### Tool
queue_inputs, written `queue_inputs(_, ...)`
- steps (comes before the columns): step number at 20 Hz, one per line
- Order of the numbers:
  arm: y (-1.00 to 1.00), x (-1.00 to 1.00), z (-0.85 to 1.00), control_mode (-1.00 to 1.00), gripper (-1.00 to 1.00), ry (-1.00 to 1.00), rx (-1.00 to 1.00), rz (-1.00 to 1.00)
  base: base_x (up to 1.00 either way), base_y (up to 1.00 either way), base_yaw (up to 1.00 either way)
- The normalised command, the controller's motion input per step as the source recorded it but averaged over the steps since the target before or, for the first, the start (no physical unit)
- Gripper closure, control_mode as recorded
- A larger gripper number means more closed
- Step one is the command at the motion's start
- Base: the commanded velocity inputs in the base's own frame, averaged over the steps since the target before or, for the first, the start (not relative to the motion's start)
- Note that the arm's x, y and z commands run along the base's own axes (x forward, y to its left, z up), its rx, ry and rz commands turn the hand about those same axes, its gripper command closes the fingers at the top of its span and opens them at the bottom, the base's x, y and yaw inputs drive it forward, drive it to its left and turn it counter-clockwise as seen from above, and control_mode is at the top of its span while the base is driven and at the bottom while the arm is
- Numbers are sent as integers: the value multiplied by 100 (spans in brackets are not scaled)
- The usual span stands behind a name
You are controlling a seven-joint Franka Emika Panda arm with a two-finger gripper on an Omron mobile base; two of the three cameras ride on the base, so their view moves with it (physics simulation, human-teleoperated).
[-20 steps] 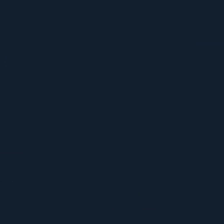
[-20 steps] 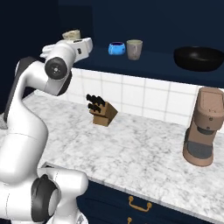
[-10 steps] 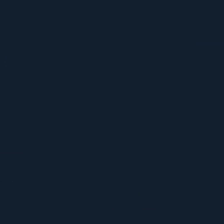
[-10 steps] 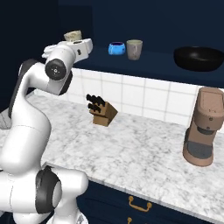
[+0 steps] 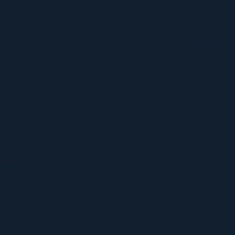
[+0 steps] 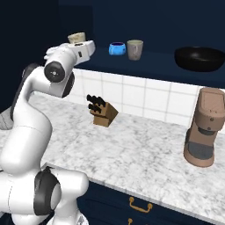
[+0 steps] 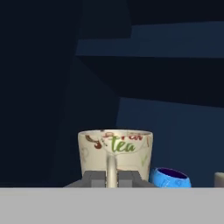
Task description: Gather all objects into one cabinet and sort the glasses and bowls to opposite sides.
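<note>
left base view: flat dark navy, no detail | right base view: even bright light on counter (image 6: 145, 154), soft shadows, cabinet (image 6: 154, 26) dim | hand view: dim, mug (image 7: 115, 155) lit in front, slightly soft | no glare.

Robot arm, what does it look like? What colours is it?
The arm is made of smooth, rounded glossy white sections, with dark grey round discs at the joints. The hand at its tip is a blocky white piece, and the gripper has two small grey fingertips. No cables are visible.

On the cream mug (image 7: 115, 154) I read the green word "tea". The red lettering above it is illegible to me
</note>
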Motion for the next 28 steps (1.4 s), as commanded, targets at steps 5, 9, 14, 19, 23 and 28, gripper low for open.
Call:
queue_inputs(5,-18,-27,-6,-100,100,0,0,-6,0,0,0)
queue_inputs(9,-14,-48,-8,-100,100,0,0,-5,0,0,0)
queue_inputs(14,0,-38,-3,-100,100,0,1,-3,0,0,0)
queue_inputs(19,10,-4,-1,-100,100,3,3,-1,0,0,0)
queue_inputs(23,4,11,-9,-100,100,3,7,0,0,0,0)
queue_inputs(28,0,6,-25,-100,100,0,7,0,0,0,0)
